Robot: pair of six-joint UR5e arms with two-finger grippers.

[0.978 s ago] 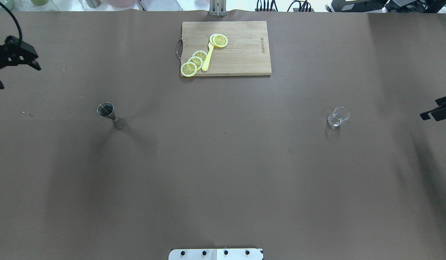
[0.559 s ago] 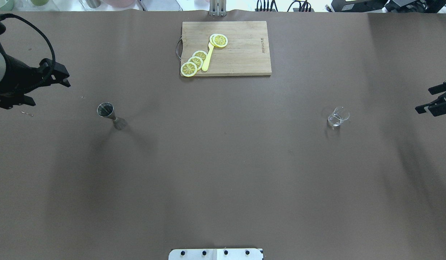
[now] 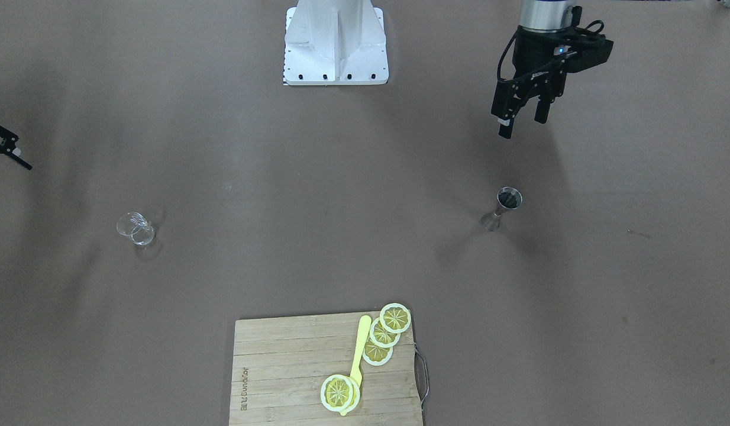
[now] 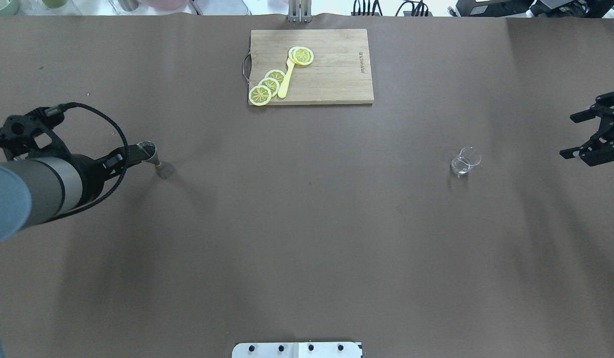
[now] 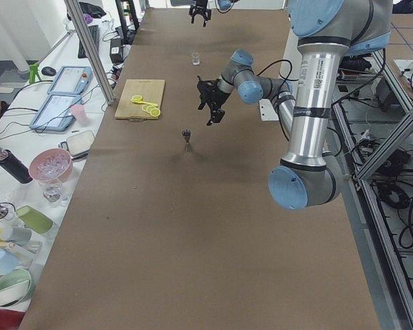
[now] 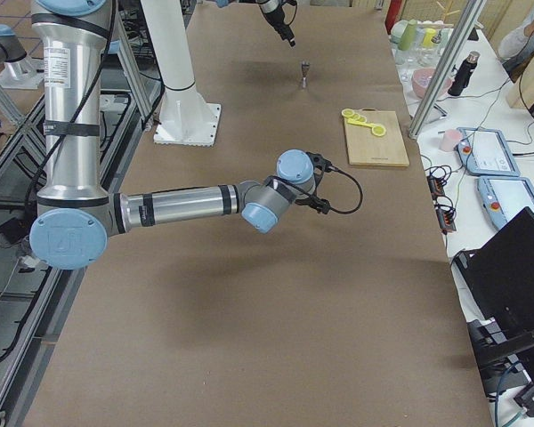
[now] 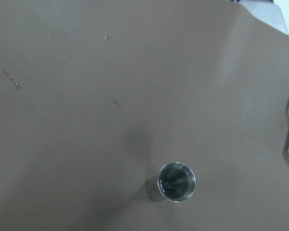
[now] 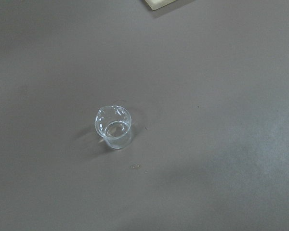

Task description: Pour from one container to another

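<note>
Left gripper (image 3: 522,123) sits upper right in the front view, above the table (image 3: 341,195), fingers spread, grasping nothing. Jigger (image 3: 504,208) stands upright on the table, right of centre in that view, lower in the frame than the gripper and apart from it. In the overhead view the gripper's tip overlaps the jigger's rim at the left of the frame, but the front and left side views show a clear gap — no contact. In the left wrist view the jigger's cup is seen from above, low and right of centre, dark inside. Cannot tell whether it holds liquid.

Right gripper (image 4: 566,137) is at the right edge of the overhead view, fingers spread, grasping nothing. Glass (image 4: 465,161) stands upright on the table, right of centre, well apart from this gripper. In the right wrist view it is clear, left of centre, with a pouring lip.

Board (image 4: 332,74) lies top centre of the overhead view, carrying lemon slices (image 4: 267,85) and a yellow tool (image 4: 286,79). Jigger and glass are well apart — opposite sides of the frame.
</note>
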